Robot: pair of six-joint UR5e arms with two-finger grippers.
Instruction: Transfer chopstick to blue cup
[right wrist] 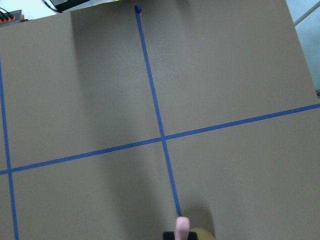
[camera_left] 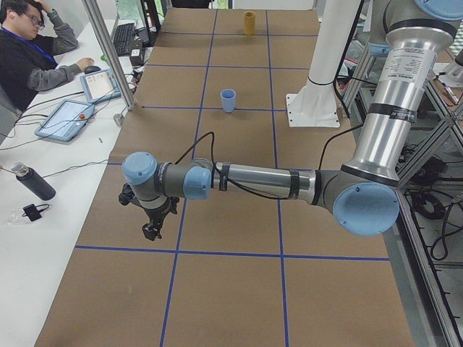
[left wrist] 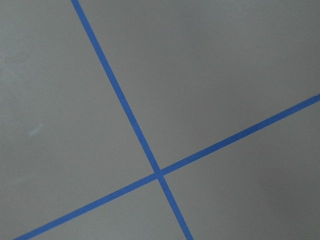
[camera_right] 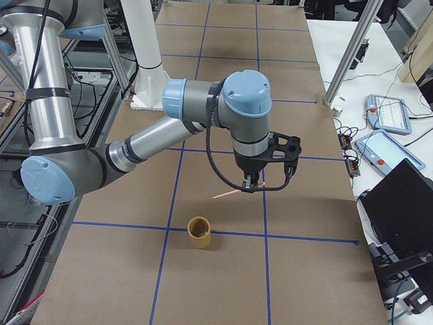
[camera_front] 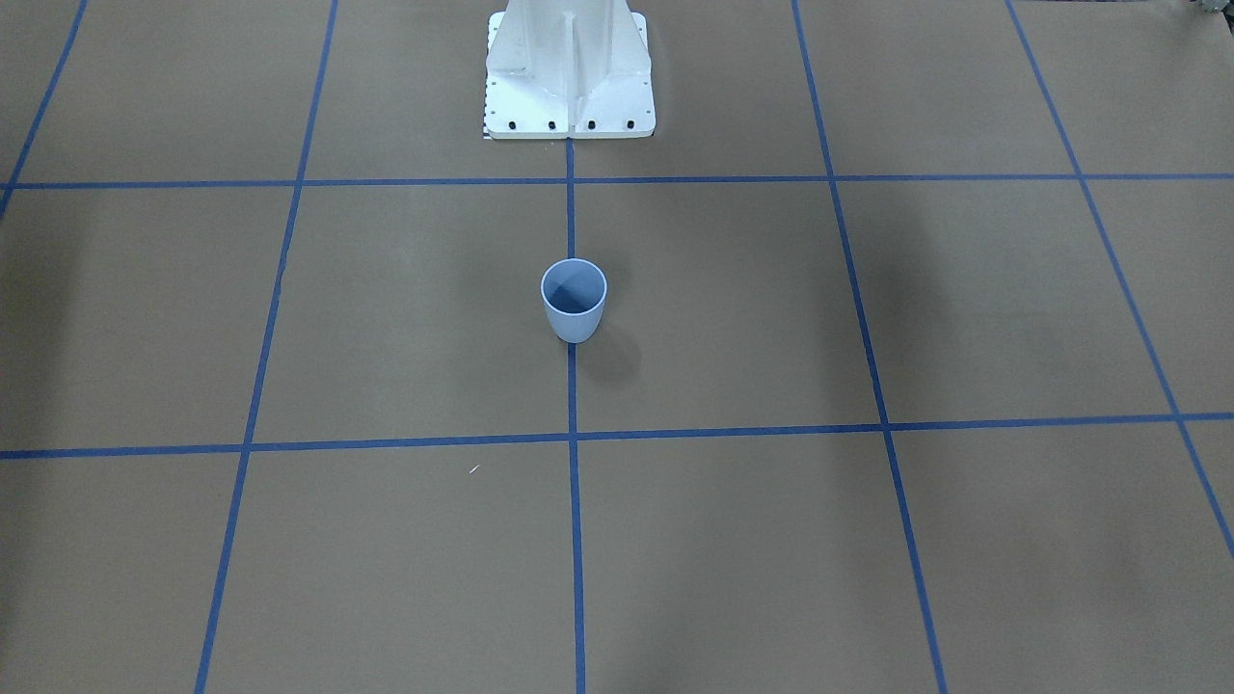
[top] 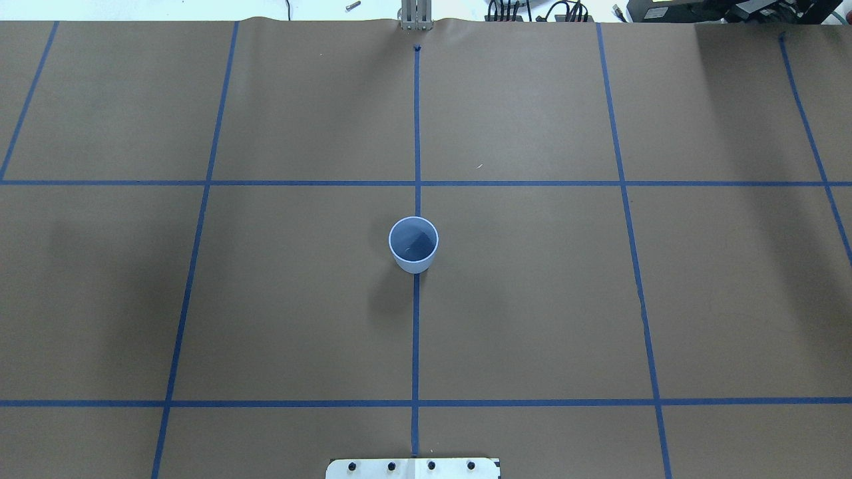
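Closest to the right wrist camera, you see the pink end of the chopstick at the bottom edge, with a sliver of black fingertip under it. From the right-end camera, your right pincer is clenched on the chopstick, which hangs in the air slanted nearly level, its free end toward the robot's side. Near it, lower down, the yellow cup stands upright on a blue tape line of the brown surface. Your blue cup stands upright on the centre tape line in front of the white base, well apart from both arms. At the other end, the left pincer points down above the surface; you cannot tell whether it is released or clenched, and its wrist camera shows only a tape crossing. Beside that end, an operator sits at a white desk.
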